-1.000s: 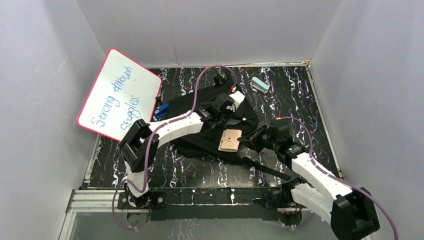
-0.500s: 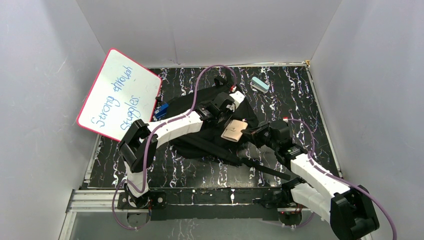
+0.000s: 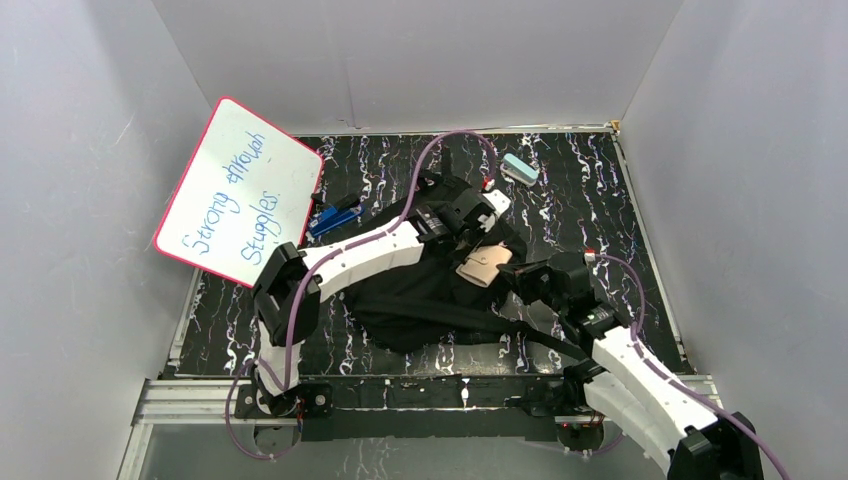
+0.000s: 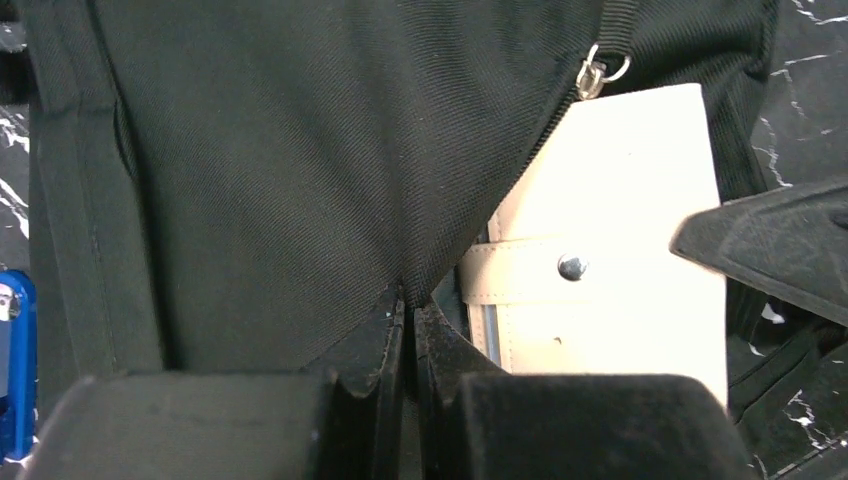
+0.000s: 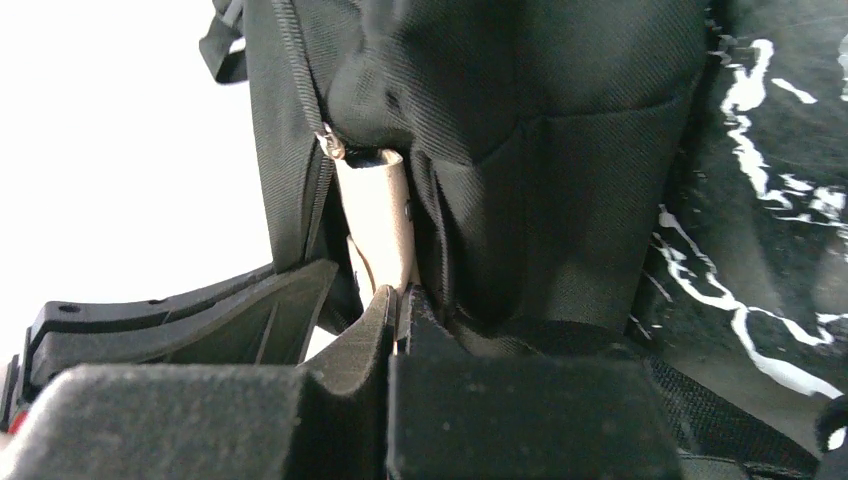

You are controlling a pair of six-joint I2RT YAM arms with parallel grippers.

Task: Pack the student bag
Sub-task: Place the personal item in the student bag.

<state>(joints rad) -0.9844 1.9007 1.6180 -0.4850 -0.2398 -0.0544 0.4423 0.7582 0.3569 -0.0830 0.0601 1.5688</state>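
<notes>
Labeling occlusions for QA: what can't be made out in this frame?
The wallet: far end hidden by the backpack fabric, both wrist views.
The blue object: cut off by the left wrist view's edge.
Inside of the backpack: dark, hidden by its own fabric, all views.

Whiteboard (image 3: 238, 193), teal block (image 3: 519, 169), blue object (image 3: 325, 220) on marbled table (image 3: 600, 190).

The student bag (image 3: 400, 290) lay slumped on the black marbled table (image 3: 600, 200), with a tan wallet (image 3: 483, 266) at its right edge. The left gripper (image 3: 472, 232) sat over the bag just beyond the wallet, and the right gripper (image 3: 515, 276) met the wallet from the right. A pink-rimmed whiteboard (image 3: 240, 195) leaned against the left wall.
</notes>
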